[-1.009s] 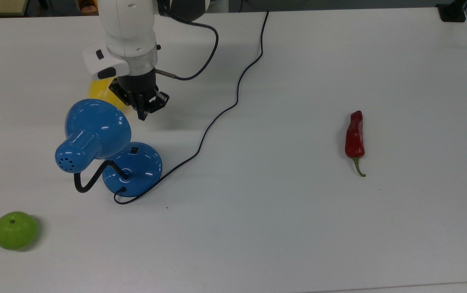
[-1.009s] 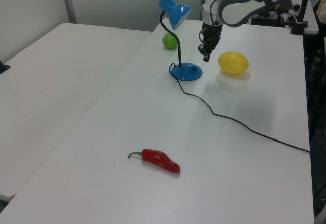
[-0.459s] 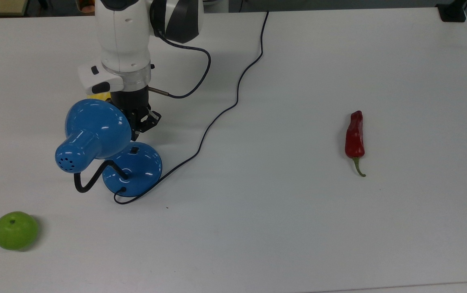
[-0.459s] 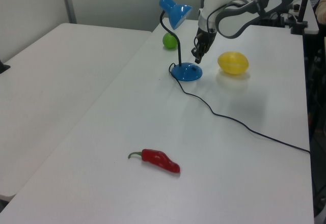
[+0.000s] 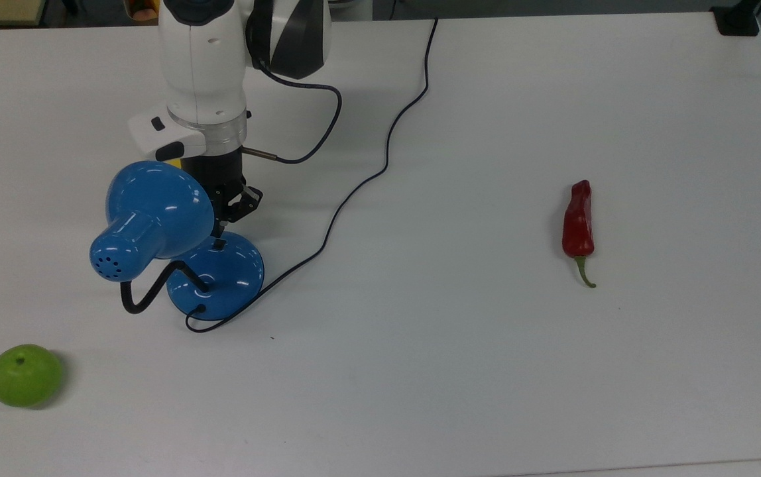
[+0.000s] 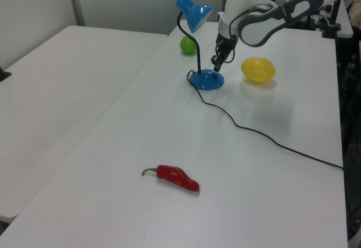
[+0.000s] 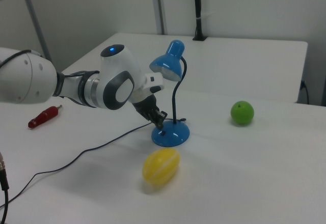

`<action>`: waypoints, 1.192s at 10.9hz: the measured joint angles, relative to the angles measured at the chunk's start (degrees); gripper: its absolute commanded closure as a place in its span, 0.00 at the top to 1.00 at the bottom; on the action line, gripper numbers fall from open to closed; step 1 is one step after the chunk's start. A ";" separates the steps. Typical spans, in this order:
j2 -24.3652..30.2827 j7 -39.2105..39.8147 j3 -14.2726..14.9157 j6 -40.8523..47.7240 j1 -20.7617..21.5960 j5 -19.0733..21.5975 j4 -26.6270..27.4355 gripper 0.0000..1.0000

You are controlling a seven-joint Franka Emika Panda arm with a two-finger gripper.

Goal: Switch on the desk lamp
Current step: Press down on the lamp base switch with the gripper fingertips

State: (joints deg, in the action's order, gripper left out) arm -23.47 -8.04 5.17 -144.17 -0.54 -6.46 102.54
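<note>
Since a second ago I've dropped the end effector (image 5: 219, 230) onto the desk lamp (image 5: 216, 275) base switch, left of frame; fingers look closed, empty. Lamp unlit; press pending.

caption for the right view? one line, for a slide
Panda gripper poised at the blue desk lamp base on a white table, yellow lemon in front, green apple and red chili aside.

The arm reaches low, wrist angled down, gripper (image 5: 220, 228) (image 6: 215, 67) (image 7: 161, 124) tip-down, fingers pinched close together.
</note>
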 measured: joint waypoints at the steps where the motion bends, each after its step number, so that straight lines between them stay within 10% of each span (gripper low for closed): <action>1: -0.31 0.06 0.00 -0.72 0.00 -0.30 0.00 0.00; 13: -2.38 0.20 0.00 -3.97 0.00 -1.79 -0.06 0.00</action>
State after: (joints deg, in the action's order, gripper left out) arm -25.85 -7.84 5.17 -148.14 -0.54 -8.25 102.48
